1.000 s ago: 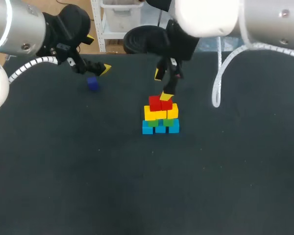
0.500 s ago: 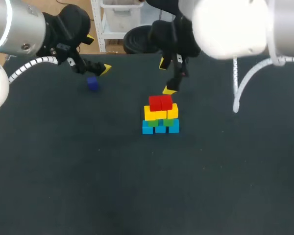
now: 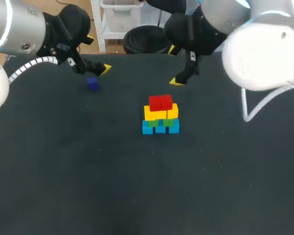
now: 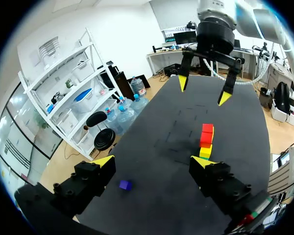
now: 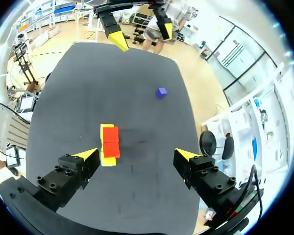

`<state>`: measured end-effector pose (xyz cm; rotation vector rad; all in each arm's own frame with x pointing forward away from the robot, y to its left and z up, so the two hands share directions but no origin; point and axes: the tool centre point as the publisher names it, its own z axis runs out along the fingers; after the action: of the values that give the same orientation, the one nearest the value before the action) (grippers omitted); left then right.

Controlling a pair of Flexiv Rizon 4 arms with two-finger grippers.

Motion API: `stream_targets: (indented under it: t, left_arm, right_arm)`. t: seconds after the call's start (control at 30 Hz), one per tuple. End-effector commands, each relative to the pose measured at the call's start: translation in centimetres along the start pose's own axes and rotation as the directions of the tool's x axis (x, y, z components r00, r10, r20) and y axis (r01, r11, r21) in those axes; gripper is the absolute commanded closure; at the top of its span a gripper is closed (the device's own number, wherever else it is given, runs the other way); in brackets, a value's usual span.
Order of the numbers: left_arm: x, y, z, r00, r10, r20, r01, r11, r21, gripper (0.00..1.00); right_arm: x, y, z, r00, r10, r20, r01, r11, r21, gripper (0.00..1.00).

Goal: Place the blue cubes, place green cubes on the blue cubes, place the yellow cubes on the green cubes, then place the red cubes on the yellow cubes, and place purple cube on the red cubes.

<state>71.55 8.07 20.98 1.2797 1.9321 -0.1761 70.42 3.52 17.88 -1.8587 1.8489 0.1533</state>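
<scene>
Since the red cubes [image 3: 160, 103] already lay on top of the stack [image 3: 160, 117], what remained, as I judged it, was the purple cube [image 3: 92, 84]. It sat alone on the dark table [image 3: 88, 171], well apart from the stack and on the left arm's side of it.

The left gripper [image 3: 97, 54] hung well above this cube. In the left wrist view the purple cube [image 4: 125, 185] lay under the gripper, in the space between the two fingers but nearer to one of them, and it touched neither. The fingers were spread wide and held nothing. A cube has no long axis, so the direction of the grip mattered little. What mattered, I think, was that the gripper should centre itself over the cube before it went down, because otherwise the near finger could push the cube aside.

The right gripper [image 3: 175, 65] was above the table just behind the stack, clear of the red cubes. Its fingers were also wide apart and empty. From it the purple cube [image 5: 160, 92] lay far ahead, past the stack, so the left arm was clearly the nearer one for the pick.
</scene>
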Motion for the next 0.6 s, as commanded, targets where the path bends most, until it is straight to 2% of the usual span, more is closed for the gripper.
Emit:
stream_targets:
  t: [0.03,0.27,0.6]
  left_arm:
    - [0.2,0.1,-0.1,1.000,0.002,0.006,-0.002,1.000,0.003,0.00]
    - [0.2,0.1,-0.1,1.000,0.002,0.006,-0.002,1.000,0.003,0.00]
    - [0.2,0.1,-0.1,1.000,0.002,0.006,-0.002,1.000,0.003,0.00]
  right_arm:
    - [1.7,1.0,-2.9,1.000,0.022,0.000,-0.021,0.959,0.282,0.00]
    - [4.2,1.7,-5.2,0.995,0.098,-0.002,-0.090,0.926,0.366,0.00]
    - [8.0,3.6,-6.0,0.980,0.200,0.002,-0.182,0.886,0.425,0.00]
